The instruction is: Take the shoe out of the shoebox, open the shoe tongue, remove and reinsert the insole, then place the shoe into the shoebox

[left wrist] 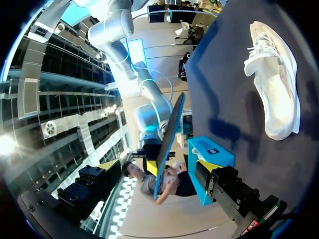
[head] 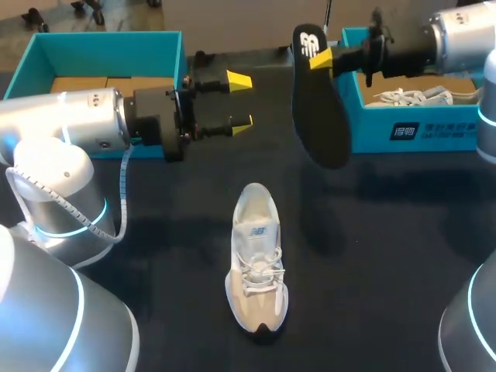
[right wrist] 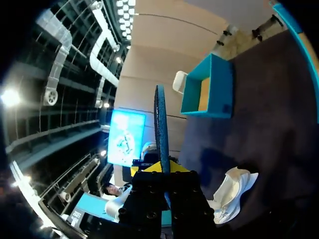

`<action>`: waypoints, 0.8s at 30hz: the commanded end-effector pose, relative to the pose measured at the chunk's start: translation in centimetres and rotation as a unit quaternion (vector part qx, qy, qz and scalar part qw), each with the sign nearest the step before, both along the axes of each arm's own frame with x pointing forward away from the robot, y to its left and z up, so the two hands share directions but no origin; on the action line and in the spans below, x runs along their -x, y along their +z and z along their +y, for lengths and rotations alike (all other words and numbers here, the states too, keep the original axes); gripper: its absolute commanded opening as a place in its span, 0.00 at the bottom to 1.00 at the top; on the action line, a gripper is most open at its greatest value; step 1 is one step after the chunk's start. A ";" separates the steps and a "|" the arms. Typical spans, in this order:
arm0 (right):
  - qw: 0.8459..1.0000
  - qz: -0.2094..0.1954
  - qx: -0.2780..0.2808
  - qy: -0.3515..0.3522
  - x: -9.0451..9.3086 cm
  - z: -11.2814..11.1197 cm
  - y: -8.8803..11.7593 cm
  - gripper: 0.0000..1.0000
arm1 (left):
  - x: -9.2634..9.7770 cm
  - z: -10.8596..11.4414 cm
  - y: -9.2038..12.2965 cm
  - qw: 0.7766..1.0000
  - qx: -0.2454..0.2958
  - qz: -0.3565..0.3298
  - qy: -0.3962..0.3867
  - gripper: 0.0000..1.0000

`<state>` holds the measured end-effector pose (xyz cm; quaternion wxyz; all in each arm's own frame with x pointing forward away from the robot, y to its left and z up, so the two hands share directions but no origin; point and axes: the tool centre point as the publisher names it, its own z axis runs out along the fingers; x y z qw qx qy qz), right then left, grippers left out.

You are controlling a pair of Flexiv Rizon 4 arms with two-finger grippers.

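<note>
Both yellow tips of the right jaws pinch the logo end of the black insole (head: 319, 116), which hangs in the air beyond the shoe (head: 256, 260) and off to its right, its lower end clear of the dark surface (head: 387, 248). From the right wrist the insole shows edge-on, rising from between the tips. Up in the air beyond the shoe and to its left, the left jaws stand wide apart with nothing between them, pointing toward the insole. The pale shoe stands on its sole, laced, toe toward the robot. Farther beyond the shoe on its right sits a teal shoebox (head: 372, 128) with another white shoe (head: 411, 97) inside. A second open teal box (head: 108, 50) sits beyond the shoe on its left.
</note>
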<state>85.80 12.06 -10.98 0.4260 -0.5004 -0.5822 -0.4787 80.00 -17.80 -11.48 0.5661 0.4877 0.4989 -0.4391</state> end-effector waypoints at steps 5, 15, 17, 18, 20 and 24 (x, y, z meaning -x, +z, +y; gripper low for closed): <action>1.000 0.008 0.005 0.012 -0.9 0.6 -0.3 0.00 | 0.0 -0.2 -0.1 1.000 0.001 -0.001 0.001 1.00; 0.998 0.056 -0.003 0.018 -0.9 1.7 -1.3 0.00 | 0.0 -0.2 -0.1 1.000 0.001 -0.001 0.001 1.00; 0.997 0.072 -0.005 0.017 -0.8 2.0 -1.6 0.00 | 0.0 -0.2 -0.1 1.000 0.001 -0.001 0.001 1.00; 0.997 0.077 -0.008 0.017 -0.7 2.2 -1.8 0.00 | 0.0 -0.2 -0.1 1.000 0.001 -0.001 0.001 1.00; 0.996 0.087 -0.008 0.016 -0.6 2.5 -2.0 0.00 | -0.2 -0.2 -0.4 1.000 0.005 0.003 -0.004 1.00; 0.994 0.104 -0.010 0.013 -0.5 3.1 -2.5 0.00 | -0.6 -0.2 -2.0 1.000 -0.003 0.010 -0.006 1.00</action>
